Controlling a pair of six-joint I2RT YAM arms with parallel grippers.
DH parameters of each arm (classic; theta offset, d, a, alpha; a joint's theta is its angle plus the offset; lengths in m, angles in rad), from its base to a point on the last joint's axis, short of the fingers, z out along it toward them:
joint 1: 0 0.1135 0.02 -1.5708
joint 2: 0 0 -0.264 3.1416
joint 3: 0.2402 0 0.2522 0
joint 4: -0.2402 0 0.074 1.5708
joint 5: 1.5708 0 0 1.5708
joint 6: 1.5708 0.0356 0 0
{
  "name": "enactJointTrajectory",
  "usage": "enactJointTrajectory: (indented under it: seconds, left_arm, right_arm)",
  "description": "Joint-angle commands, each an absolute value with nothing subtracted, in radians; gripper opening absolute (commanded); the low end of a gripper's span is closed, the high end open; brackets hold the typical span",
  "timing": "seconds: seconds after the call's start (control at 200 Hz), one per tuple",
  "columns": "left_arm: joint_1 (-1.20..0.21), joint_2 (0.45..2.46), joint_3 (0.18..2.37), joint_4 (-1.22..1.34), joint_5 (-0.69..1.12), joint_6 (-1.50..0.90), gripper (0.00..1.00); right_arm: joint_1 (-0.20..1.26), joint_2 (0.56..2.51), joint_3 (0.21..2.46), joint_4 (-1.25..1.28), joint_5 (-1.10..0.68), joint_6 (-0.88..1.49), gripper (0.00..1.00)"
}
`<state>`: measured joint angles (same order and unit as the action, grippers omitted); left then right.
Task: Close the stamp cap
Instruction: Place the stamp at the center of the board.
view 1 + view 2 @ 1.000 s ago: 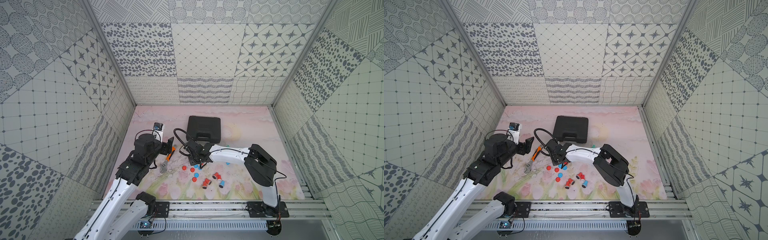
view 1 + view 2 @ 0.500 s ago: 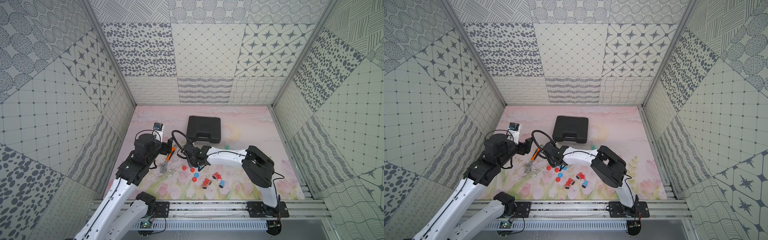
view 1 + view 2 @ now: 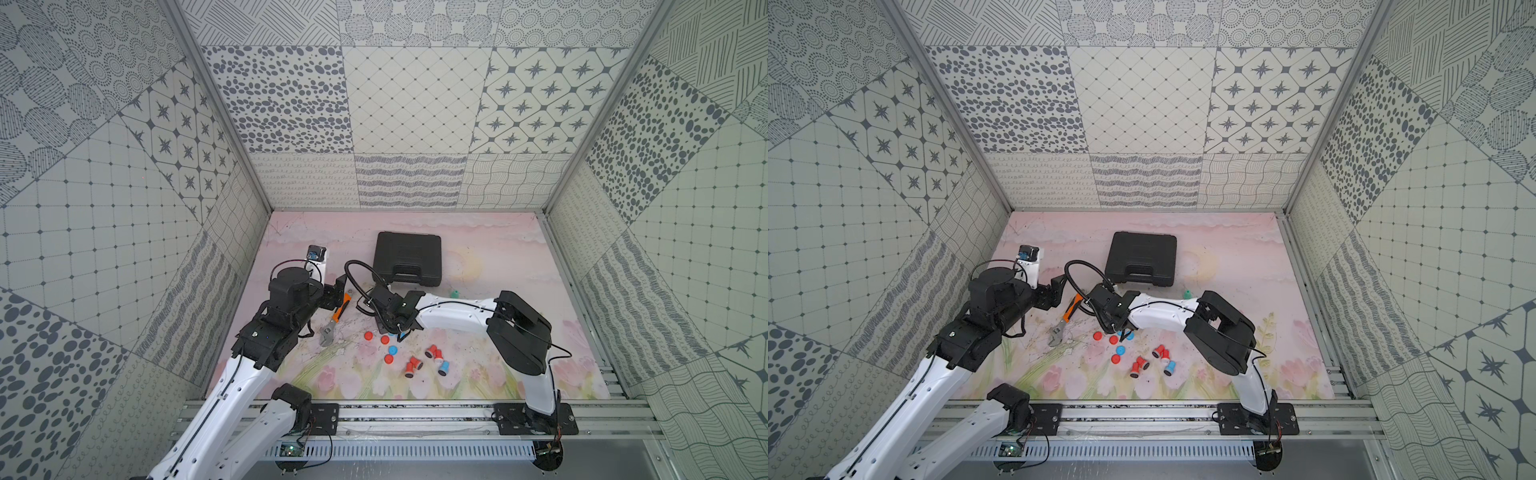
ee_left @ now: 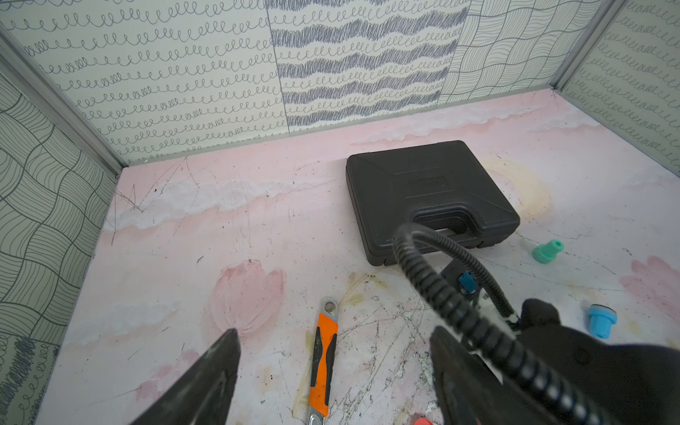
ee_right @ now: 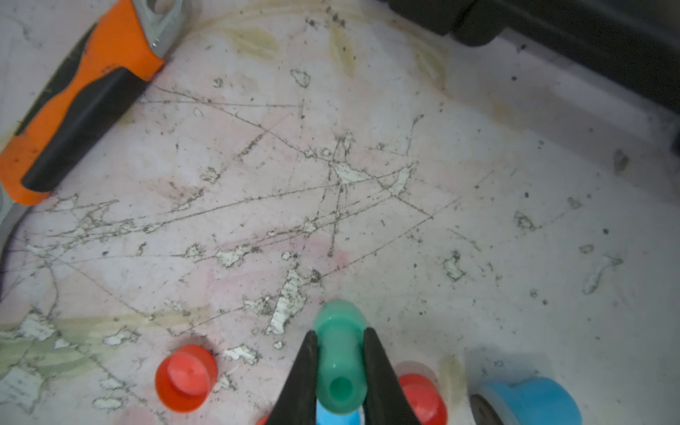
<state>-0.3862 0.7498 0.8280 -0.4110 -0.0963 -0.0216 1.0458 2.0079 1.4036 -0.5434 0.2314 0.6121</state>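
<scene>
My right gripper (image 5: 340, 333) is shut on a small green stamp piece (image 5: 340, 368), with its hollow end facing the camera, just above the table. A blue cap (image 5: 336, 417) lies right under it. Red caps (image 5: 186, 375) (image 5: 423, 397) lie on either side. In both top views this gripper (image 3: 394, 329) (image 3: 1121, 328) hangs over the loose caps (image 3: 368, 335) (image 3: 1113, 340). Uncapped stamps (image 3: 411, 365) (image 3: 1169, 368) lie nearer the front. My left gripper (image 4: 333, 336) stands open and empty over the wrench (image 4: 323, 364).
A black case (image 3: 407, 257) (image 4: 423, 195) lies shut at the back. Another green piece (image 3: 455, 294) (image 4: 547, 251) sits beside it. The orange-handled wrench (image 3: 337, 318) lies between the two arms. A blue stamp (image 5: 530, 401) lies beside my right gripper.
My right gripper has shifted slightly over the loose caps, still shut on the green piece. The left arm has not moved.
</scene>
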Motion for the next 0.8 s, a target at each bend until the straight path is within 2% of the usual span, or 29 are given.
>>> enactJointTrajectory:
  seconds: [0.0,0.185,0.48,0.796]
  left_arm:
    - [-0.378,0.744,0.822,-0.393,-0.116,-0.009,0.81]
    - [-0.378,0.745,0.823,-0.395,-0.113,-0.008,0.81]
    - [-0.379,0.746,0.824,-0.391,-0.106,-0.009,0.81]
    - [-0.379,0.747,0.822,-0.393,-0.107,-0.009,0.81]
  right_arm:
    - [0.993,1.959,1.372,-0.595,0.128,0.61,0.02]
    - [0.917,1.88,1.374,-0.6,0.108,0.597,0.03]
    - [0.756,1.75,1.21,-0.611,0.194,0.549,0.04]
    - [0.68,1.803,1.221,-0.59,0.314,0.472,0.07]
